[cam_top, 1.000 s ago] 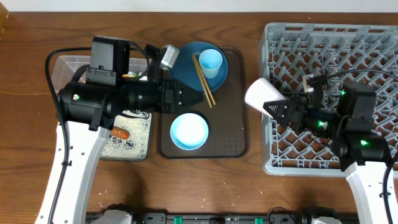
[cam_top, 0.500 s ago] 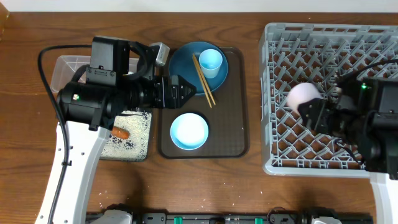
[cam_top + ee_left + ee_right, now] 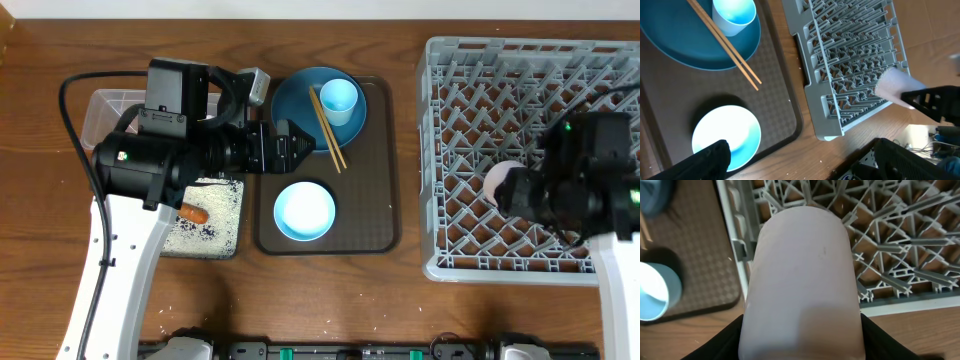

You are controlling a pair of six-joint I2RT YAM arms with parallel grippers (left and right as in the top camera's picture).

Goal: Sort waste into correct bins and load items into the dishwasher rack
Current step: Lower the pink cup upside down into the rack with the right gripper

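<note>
My right gripper [image 3: 512,188] is shut on the pinkish-white cup [image 3: 497,180], held low over the front part of the grey dishwasher rack [image 3: 480,70]. In the right wrist view the cup [image 3: 802,275] fills the space between the black fingers [image 3: 722,342]. My left gripper [image 3: 299,143] is open and holds nothing, over the left edge of the brown tray, near the blue plate [image 3: 300,105]. On the plate are the light blue cup [image 3: 339,98] and the chopsticks [image 3: 328,130]. The light blue bowl [image 3: 304,211] sits below. A silver part of my left arm shows just left of the plate.
The brown serving tray [image 3: 385,225] holds the plate and bowl. A black tray [image 3: 228,205] with rice grains and an orange carrot [image 3: 194,213] lies under my left arm. The clear tub [image 3: 100,105] sits behind it. Loose rice grains [image 3: 165,315] dot the table's front edge.
My right arm carried the cup from left of the rack to over its front part. My left gripper opened and drew back slightly. The silver part of my left arm shifted a little left.
</note>
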